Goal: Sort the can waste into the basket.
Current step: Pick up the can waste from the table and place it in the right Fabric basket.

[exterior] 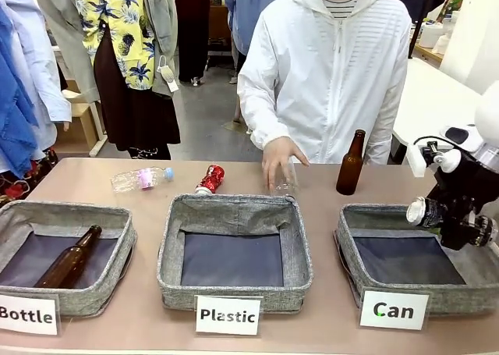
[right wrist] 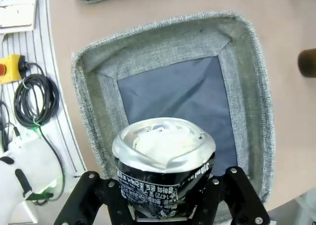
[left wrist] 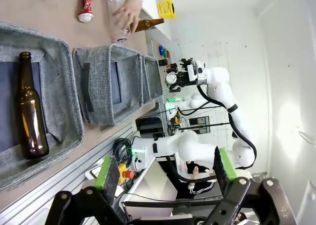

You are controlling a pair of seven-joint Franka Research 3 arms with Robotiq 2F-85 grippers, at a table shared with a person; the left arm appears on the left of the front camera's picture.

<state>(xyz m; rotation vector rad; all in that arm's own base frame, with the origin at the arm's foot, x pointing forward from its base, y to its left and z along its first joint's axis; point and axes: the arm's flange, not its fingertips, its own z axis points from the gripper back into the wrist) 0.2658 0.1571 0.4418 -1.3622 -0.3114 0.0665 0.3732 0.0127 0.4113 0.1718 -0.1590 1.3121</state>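
Note:
The dark blue-black can (right wrist: 163,160), silver top towards the camera, is clamped in my right gripper (right wrist: 165,198), which is shut on it. Gripper and can hang over the grey basket (right wrist: 89,111) signed "Can". From the front, the can (exterior: 418,211) pokes left out of the right gripper (exterior: 438,216) above the basket's (exterior: 351,218) right half. The red can (exterior: 210,178) lies on the table behind the middle basket, also visible as the red can (left wrist: 87,2). My left gripper (left wrist: 165,185) is open, holding nothing, back from the table's near edge.
The "Plastic" basket (exterior: 234,292) stands in the middle. On the left, the "Bottle" basket (exterior: 117,246) holds a brown bottle (exterior: 70,257). A clear plastic bottle (exterior: 140,179) lies at the back. The person's hand (exterior: 281,154) rests on a clear bottle beside an upright brown bottle (exterior: 351,164).

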